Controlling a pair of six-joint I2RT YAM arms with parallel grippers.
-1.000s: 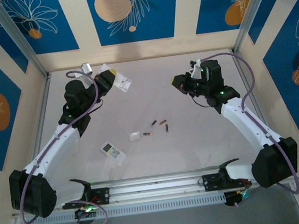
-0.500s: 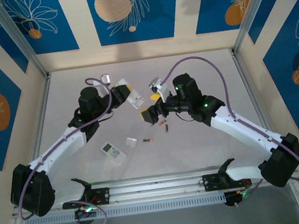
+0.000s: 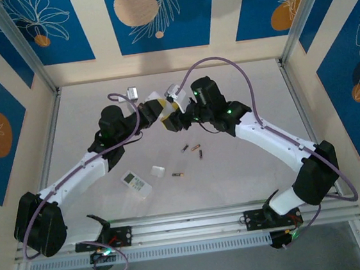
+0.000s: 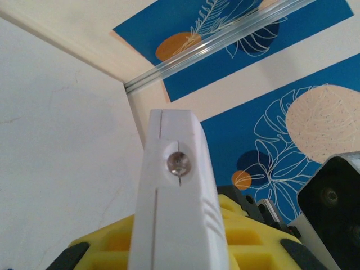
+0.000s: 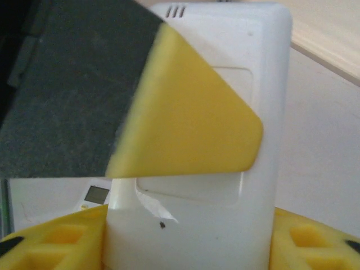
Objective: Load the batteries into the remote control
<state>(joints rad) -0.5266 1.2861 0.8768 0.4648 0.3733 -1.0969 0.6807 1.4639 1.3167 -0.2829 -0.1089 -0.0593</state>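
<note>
White remote (image 5: pixel 225 225) held clear of the table (image 3: pixel 260 165) between the two arms, over its far middle part. Left gripper (image 4: pixel 174 253) clamped on the remote across its thickness, yellow fingers (image 4: pixel 253 247) pressed to the two broad faces, narrow end with its small round emitter (image 4: pixel 179 163) pointing away from the wrist. Right gripper (image 5: pixel 191 247) set around the same remote from the other side, yellow fingers (image 5: pixel 56 244) closed against the two long edges (no gap visible on either side in the right wrist view). One finger of the left gripper, dark with a yellow pad, lying across the broad face in that view, above a recessed rectangular outline. Blue leaf-patterned wall panels (image 4: pixel 270 129) behind the remote in the left wrist view. Three batteries (image 3: pixel 196 148) loose on the table, just nearer the arm bases than the grippers, close together but not touching; fourth battery (image 3: pixel 177 174) nearer still, alone. Small white flat piece (image 3: pixel 158 171) just left of the fourth battery. Second remote (image 3: pixel 136 182), display side up, flat on the table left of that piece. Batteries all well apart from both grippers
</note>
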